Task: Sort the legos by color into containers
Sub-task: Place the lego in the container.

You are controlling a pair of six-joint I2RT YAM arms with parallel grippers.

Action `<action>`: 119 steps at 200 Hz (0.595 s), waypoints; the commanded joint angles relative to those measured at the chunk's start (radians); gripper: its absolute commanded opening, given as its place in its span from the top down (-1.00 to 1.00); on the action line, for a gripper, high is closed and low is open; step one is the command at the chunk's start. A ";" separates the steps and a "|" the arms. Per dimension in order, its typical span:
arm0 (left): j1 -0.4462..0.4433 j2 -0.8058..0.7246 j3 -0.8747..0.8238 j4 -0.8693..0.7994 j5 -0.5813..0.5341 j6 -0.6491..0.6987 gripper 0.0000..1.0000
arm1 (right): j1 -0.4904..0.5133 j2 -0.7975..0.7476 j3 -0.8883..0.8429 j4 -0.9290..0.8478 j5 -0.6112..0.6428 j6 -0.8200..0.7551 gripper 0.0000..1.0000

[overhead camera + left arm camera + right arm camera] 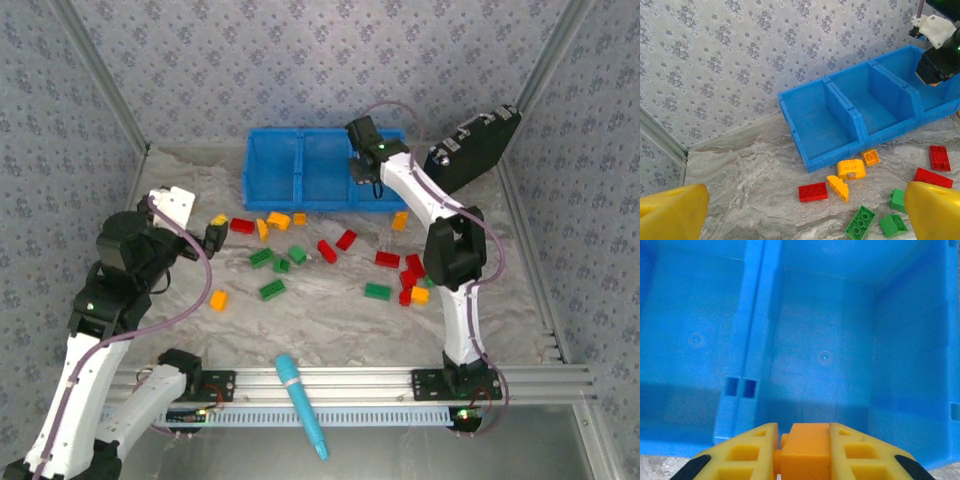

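Note:
My right gripper (804,440) is shut on an orange-yellow lego (805,449) and hangs over the right compartment (825,360) of the blue bin (300,170); from above that gripper (364,172) sits at the bin's right end. My left gripper (805,212) is open above the table's left side, fingertips (675,210) wide apart with nothing between them. Below it lie a red brick (813,192), orange-yellow pieces (851,169) and green bricks (860,223). Red, green and orange-yellow legos (327,251) are scattered across the middle of the table.
A black hard case (472,148) leans at the back right beside the bin. A cyan pen-like tool (301,392) lies across the front rail. Patterned walls close in the back and sides. The left (815,120) and middle (875,102) compartments look bare inside.

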 commanded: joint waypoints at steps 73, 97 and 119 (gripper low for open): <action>-0.007 0.023 -0.029 0.066 -0.023 0.023 -1.00 | 0.094 0.145 0.203 0.077 -0.087 -0.011 0.61; -0.007 0.026 -0.035 0.060 -0.033 0.036 -1.00 | 0.119 0.196 0.248 0.082 -0.074 -0.029 0.60; -0.007 0.033 -0.040 0.049 -0.045 0.044 -1.00 | 0.140 0.229 0.259 0.107 -0.064 -0.052 0.58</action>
